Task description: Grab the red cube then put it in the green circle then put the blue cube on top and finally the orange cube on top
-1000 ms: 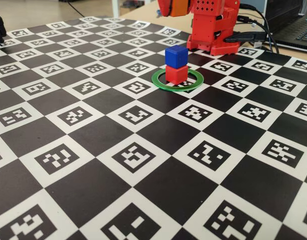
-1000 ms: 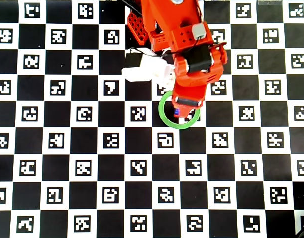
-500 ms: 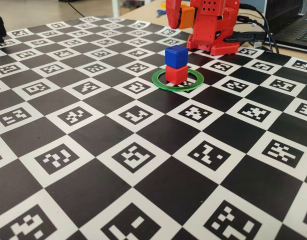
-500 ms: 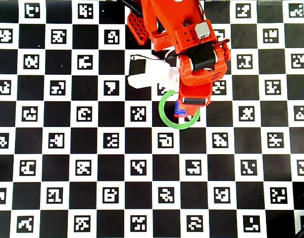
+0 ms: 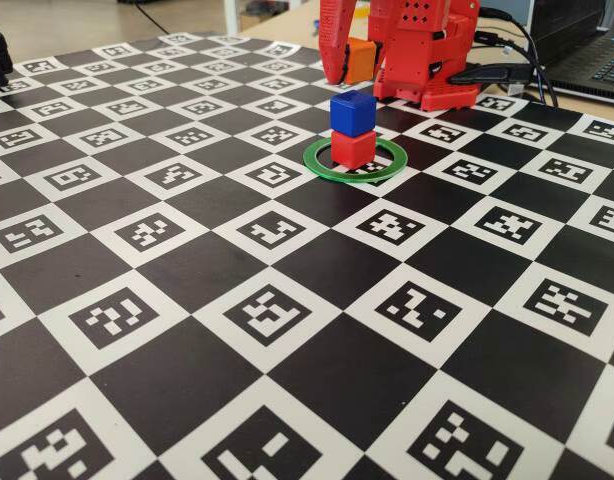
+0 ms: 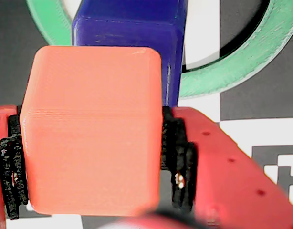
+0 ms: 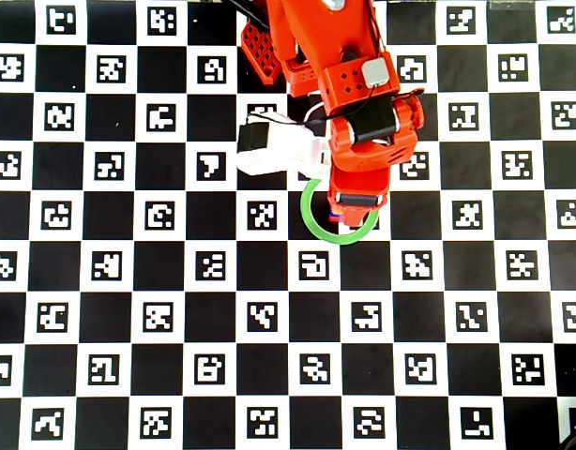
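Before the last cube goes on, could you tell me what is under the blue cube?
The blue cube sits on the red cube, inside the green ring. The board inside the ring beneath them is covered. The gripper holds the orange cube apart from the stack.

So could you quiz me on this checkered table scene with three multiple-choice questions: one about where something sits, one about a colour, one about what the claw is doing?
1. Where is the red cube?
A. inside the green circle
B. outside it
C. in the gripper

2. What colour is the cube resting on the red one?
A. orange
B. blue
C. green

3. What is the gripper doing?
A. hanging open and empty
B. shut on the orange cube
C. shut on the ring

Answers: 1 A, the fixed view shows the ring around it. 2 B, the blue cube sits on top. 3 B, the wrist view shows both pads pressed against the orange cube's sides.
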Available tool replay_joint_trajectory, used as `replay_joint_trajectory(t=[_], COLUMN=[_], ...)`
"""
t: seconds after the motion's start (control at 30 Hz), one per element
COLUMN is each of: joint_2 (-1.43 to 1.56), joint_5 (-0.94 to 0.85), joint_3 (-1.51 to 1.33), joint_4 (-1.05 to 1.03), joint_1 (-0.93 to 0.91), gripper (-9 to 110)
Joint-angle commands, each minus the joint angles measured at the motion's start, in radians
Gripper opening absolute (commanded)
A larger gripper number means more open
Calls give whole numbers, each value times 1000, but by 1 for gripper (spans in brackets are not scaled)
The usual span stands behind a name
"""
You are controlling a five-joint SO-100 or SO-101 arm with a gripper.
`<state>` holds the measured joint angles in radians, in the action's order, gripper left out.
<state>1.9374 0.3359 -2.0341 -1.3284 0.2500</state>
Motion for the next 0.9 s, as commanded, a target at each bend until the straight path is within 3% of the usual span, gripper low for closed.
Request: replay_joint_trajectory(t=[0.0,0.87], joint_2=[44,37], joint_5=[-2,31], joint_3=[5,-48], joint_4=[14,57], joint_1=[-6,31], gripper=[7,7])
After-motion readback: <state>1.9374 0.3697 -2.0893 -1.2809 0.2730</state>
